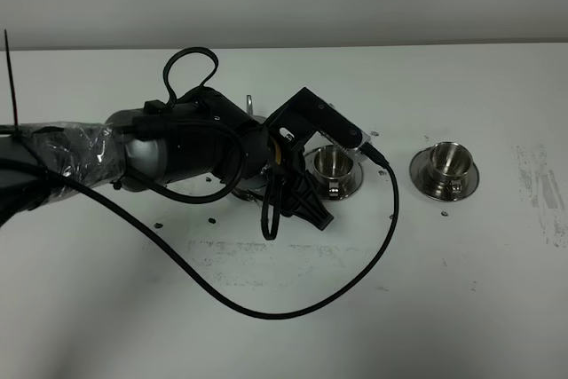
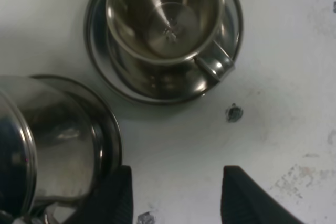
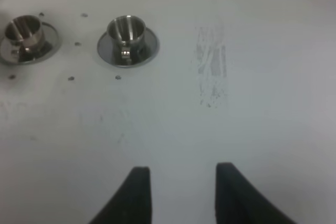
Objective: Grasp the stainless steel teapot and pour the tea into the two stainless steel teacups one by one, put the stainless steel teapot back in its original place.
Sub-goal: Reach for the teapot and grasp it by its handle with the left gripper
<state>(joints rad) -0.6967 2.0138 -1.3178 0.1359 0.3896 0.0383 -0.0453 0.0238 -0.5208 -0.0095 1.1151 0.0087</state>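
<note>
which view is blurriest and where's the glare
Left wrist view: the teapot is close and out of focus, its steel smeared with reflections; the cup is sharper, with a bright glint inside. Right wrist view: soft all over, no glare. Exterior high view: sharpest, even light, faint shadows only.

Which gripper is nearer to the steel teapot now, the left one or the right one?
Left. The left gripper hangs right beside the teapot. The right gripper is over bare table, with the nearer teacup far ahead and no teapot in its view.
</note>
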